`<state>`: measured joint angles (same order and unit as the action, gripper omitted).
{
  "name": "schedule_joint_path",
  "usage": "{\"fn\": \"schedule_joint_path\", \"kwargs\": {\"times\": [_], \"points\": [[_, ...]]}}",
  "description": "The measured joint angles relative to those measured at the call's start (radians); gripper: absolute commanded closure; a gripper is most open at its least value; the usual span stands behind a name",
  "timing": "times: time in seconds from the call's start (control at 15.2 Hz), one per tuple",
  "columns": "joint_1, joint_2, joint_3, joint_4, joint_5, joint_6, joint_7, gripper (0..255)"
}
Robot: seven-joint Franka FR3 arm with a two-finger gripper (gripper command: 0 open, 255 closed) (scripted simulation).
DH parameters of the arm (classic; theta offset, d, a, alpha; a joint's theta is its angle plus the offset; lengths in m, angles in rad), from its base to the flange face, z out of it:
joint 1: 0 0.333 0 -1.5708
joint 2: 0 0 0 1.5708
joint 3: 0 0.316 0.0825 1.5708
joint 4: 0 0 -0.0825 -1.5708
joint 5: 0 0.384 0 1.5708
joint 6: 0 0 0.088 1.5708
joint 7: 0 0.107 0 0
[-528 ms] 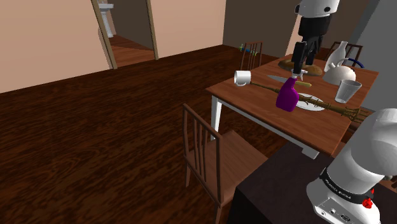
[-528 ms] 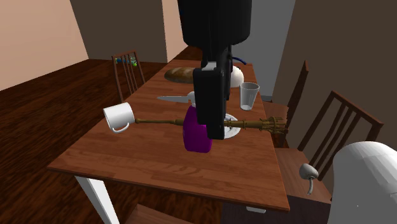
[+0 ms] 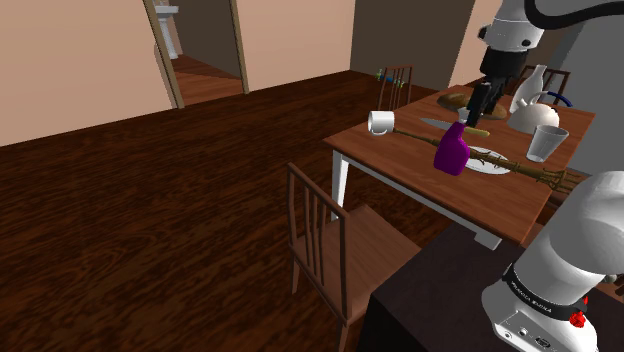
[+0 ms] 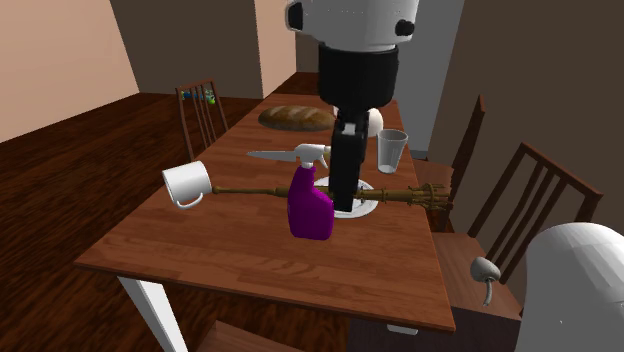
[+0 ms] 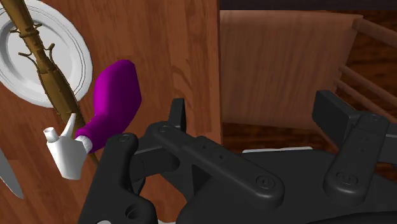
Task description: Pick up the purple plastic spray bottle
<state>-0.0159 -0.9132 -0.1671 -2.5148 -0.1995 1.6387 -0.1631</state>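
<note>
Wrist view: gripper (image 5: 254,107) fingers spread wide, nothing between. Purple spray bottle (image 5: 114,95) upright on table (image 4: 220,250), beside plate (image 5: 70,51) with stick (image 5: 39,48) across it, off to gripper's side. Approach step, I reckon. Next: slide over bottle, straddle body, lower, squeeze.

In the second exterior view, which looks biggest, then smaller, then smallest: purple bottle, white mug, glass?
Bottle, then mug, then glass. The glass stands farther from the camera, so mug versus glass is unsure.
</note>
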Motion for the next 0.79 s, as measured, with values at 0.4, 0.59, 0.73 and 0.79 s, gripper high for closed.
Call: {"fn": "schedule_joint_path", "kwargs": {"times": [0.4, 0.59, 0.73, 0.79], "points": [[-0.045, -0.029, -0.189, -0.128, -0.09, 0.227, -0.139, 0], [-0.059, 0.002, -0.304, -0.164, -0.132, 0.356, -0.218, 0], [-0.055, 0.035, -0.377, -0.171, -0.148, 0.438, -0.267, 0], [-0.051, 0.055, -0.417, -0.18, -0.155, 0.487, -0.292, 0]]}}
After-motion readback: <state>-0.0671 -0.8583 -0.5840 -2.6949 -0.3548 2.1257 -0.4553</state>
